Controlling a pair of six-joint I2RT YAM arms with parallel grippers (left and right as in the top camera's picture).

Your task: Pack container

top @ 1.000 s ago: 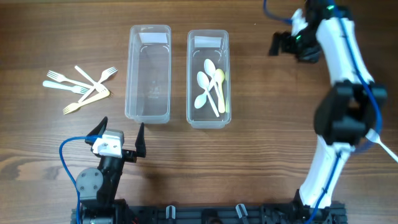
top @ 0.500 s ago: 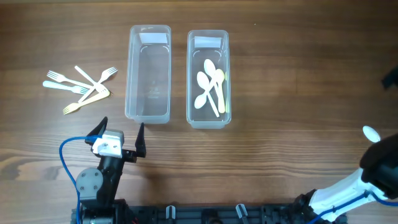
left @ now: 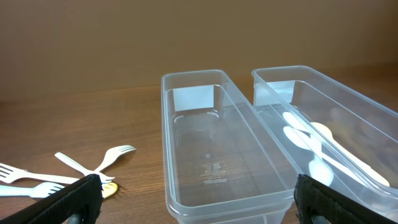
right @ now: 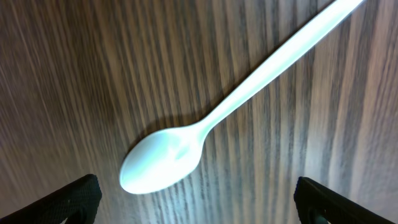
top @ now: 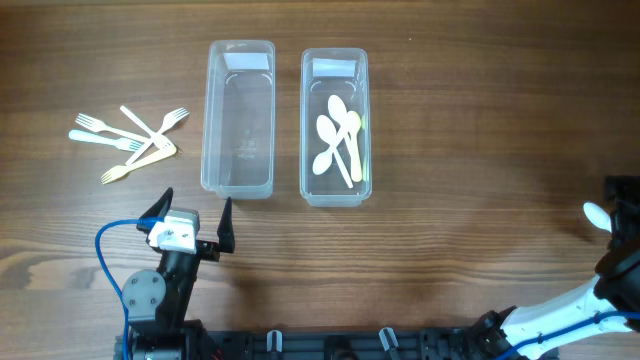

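Observation:
Two clear plastic containers stand side by side. The left container (top: 239, 118) is empty; it also shows in the left wrist view (left: 217, 149). The right container (top: 335, 126) holds several white and cream spoons (top: 338, 138). Several white and cream forks (top: 128, 139) lie on the table at the left. A white spoon (right: 230, 106) lies on the table at the far right edge (top: 595, 213). My right gripper (right: 198, 202) is open just above that spoon, fingers wide on either side of it. My left gripper (top: 193, 215) is open and empty, in front of the left container.
The wooden table (top: 450, 150) carries both containers. The right arm (top: 560, 310) reaches in from the bottom right edge. The left arm's base (top: 150, 300) with its blue cable sits at the bottom left.
My right arm swung from the far right back of the table down to the right front edge, over the lone white spoon. The left arm has not moved.

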